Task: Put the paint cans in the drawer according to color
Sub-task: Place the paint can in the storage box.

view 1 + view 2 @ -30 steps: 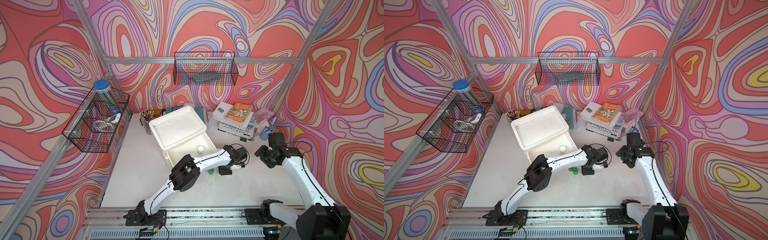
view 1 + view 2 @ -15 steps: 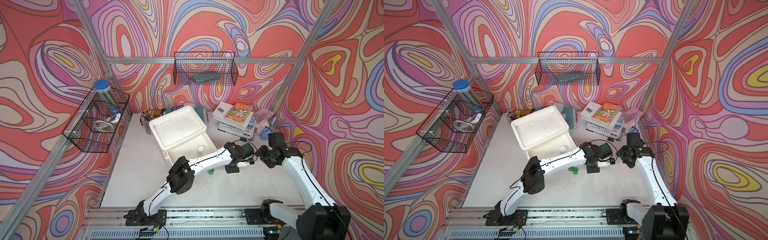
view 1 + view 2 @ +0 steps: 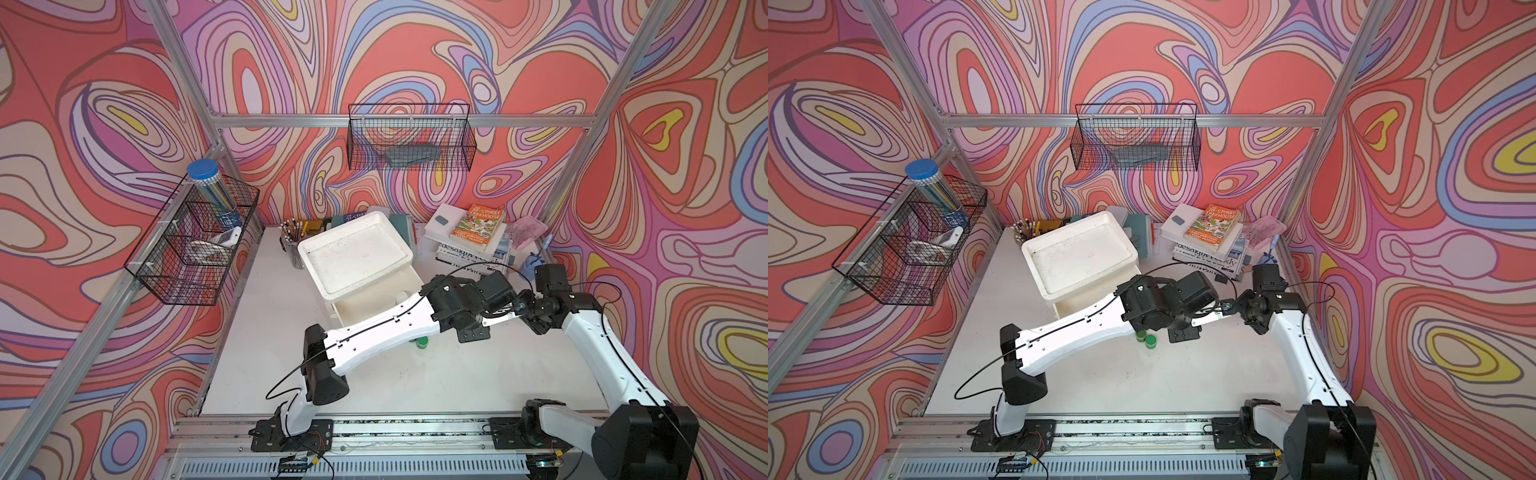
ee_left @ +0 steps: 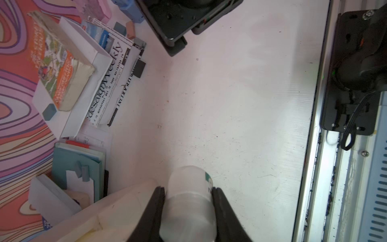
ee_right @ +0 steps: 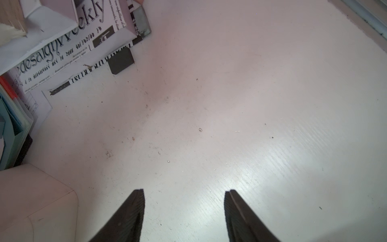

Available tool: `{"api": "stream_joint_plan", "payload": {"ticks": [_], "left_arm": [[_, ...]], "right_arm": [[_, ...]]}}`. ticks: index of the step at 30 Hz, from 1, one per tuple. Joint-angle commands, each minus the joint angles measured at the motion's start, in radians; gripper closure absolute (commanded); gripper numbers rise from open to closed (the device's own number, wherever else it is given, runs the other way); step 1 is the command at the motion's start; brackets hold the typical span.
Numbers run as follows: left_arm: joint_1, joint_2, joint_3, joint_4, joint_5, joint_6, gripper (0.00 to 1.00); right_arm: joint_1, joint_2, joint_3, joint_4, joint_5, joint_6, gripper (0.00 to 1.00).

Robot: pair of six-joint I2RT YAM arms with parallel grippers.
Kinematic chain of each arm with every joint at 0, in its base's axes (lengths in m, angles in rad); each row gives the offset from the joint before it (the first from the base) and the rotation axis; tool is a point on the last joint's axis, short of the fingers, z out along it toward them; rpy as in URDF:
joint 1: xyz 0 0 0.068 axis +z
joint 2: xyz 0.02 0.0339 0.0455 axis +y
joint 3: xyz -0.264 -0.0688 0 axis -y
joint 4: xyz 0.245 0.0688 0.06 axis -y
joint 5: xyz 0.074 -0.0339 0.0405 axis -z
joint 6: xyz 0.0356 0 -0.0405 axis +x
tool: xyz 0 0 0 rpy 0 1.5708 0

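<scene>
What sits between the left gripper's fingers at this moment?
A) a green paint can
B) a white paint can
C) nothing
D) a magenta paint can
B: in the left wrist view the left gripper is closed on a white paint can, with a finger pressed against each side.

Swirling red, pink, lilac and blue walls [image 3: 415, 54] enclose a scuffed white bench [image 3: 436, 382]. An aluminium frame [image 3: 291, 120] carries two black wire baskets, a side basket [image 3: 174, 282] and a rear basket [image 3: 453, 141] holding something dark, perhaps a cloth. Light falls evenly.
</scene>
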Motion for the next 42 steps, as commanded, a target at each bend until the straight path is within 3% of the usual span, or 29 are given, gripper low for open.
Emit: {"api": "stream_joint_plan", "payload": {"ticks": [1,11,18,33,42], "left_arm": [[0.022,-0.1,-0.03,-0.114,-0.066,-0.067,0.81],[0.227,-0.335,-0.287,-0.233,-0.183,-0.136,0.81],[0.327,-0.349,-0.451,-0.226,-0.191,-0.121,0.81],[0.366,-0.242,-0.534,-0.2,-0.115,-0.113,0.71],[0.386,-0.249,-0.551,-0.171,-0.073,-0.122,0.49]], "right_arm": [[-0.004,0.011,0.023,0.039,-0.004,-0.008,0.37],[-0.004,0.072,0.01,0.124,-0.05,0.001,0.38],[-0.004,0.092,0.006,0.153,-0.06,0.001,0.38],[-0.004,0.062,0.0,0.138,-0.047,-0.006,0.38],[-0.003,0.058,0.004,0.132,-0.042,-0.009,0.38]]}}
